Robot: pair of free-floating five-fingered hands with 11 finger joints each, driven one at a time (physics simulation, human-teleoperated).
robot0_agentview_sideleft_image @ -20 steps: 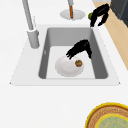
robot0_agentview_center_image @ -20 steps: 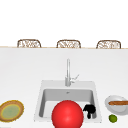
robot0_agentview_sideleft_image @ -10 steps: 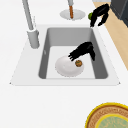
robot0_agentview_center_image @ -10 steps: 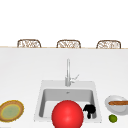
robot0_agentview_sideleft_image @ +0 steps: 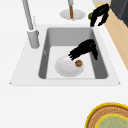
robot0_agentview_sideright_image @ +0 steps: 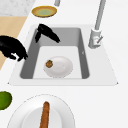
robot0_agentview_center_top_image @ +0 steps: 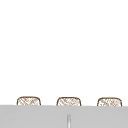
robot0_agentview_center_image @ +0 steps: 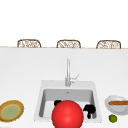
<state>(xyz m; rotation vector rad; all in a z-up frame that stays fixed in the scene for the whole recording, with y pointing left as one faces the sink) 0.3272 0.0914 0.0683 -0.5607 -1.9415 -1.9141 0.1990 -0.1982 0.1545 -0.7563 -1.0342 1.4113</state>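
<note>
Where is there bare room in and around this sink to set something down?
The counter behind the sink, either side of the faucet, is bare, as is the basin floor by the faucet wall. The basin's middle is crowded: a white plate with a small brown item, the left robot hand above it, the right robot hand at the right rim.

A lime [robot0_agentview_center_image: 113,118] beside a carrot plate [robot0_agentview_center_image: 113,108], 3 chairs [robot0_agentview_center_image: 68,44] behind

The sink [robot0_agentview_sideleft_image: 100,50] lies open from above (a strip by the faucet wall bare); the faucet [robot0_agentview_sideleft_image: 30,25] stands at its rim, a white plate [robot0_agentview_sideleft_image: 66,67] on the middle of the floor.
</note>
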